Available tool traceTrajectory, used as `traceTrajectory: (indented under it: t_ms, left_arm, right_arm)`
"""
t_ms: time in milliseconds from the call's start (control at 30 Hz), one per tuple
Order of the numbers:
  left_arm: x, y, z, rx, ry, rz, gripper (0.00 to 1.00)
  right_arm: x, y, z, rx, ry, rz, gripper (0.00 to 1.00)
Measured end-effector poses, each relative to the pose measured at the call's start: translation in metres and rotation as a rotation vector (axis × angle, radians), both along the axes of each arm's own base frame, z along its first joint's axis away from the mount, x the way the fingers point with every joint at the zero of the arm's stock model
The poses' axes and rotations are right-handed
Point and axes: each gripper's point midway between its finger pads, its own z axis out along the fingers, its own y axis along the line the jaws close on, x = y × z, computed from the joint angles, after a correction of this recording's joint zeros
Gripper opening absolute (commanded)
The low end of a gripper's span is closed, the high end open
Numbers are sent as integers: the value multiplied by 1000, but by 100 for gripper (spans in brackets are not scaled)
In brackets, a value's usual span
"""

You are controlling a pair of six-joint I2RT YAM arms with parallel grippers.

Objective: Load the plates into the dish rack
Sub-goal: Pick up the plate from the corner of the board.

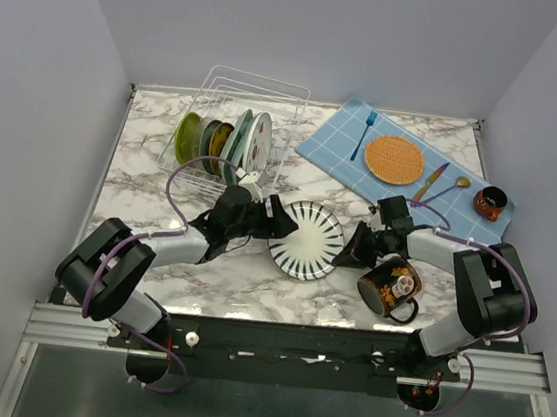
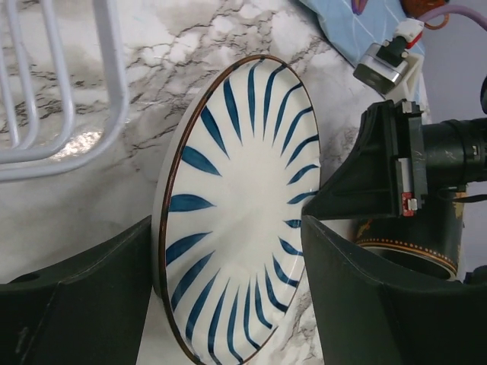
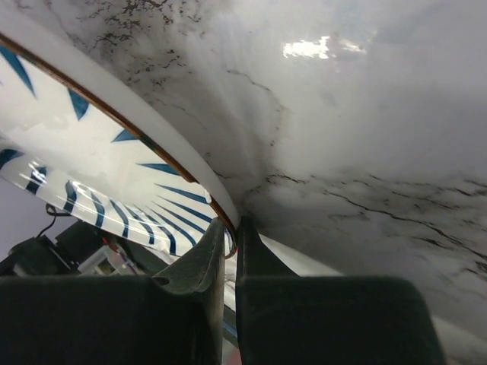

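Note:
A white plate with blue radial stripes and a brown rim [image 1: 305, 239] lies mid-table between both grippers. My right gripper [image 1: 351, 249] is shut on its right rim; the right wrist view shows the fingertips [image 3: 230, 236] pinching the plate's edge [image 3: 84, 129]. My left gripper [image 1: 265, 217] is open at the plate's left side, and its jaws [image 2: 228, 304] straddle the plate [image 2: 236, 198]. The white wire dish rack [image 1: 272, 92] stands at the back left. It holds several upright plates: green [image 1: 187, 138], brownish [image 1: 218, 138] and white with watermelon slices [image 1: 259, 138].
A black decorated mug [image 1: 389, 286] lies beside my right arm and shows in the left wrist view [image 2: 415, 251]. A blue checked cloth [image 1: 331, 144] at the back right carries an orange woven mat [image 1: 394, 159], a fork, a knife, a spoon and a small brown bowl [image 1: 489, 202].

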Motion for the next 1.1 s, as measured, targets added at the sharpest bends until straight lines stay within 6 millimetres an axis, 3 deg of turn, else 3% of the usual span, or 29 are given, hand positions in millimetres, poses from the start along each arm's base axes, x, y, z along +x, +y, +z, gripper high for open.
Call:
traceTrajectory:
  t_ms: [167,500,800,1100]
  left_arm:
    - [-9,-14,10,-57,-8,-63,78]
    - [-66,-54,19,-179,92,-308,68]
    - [-67,-55,18,-177,99,-312,64]
    - [-71,-49,17,-136,88,-319,70]
  right_arm:
    - [-1,-8,1,-47,-13,-14,1]
    - [-2,-3,2,-61,-41,13,1]
    - [-2,-4,1,-67,-41,9,0]
    - [-5,-2,2,-72,-44,22,1]
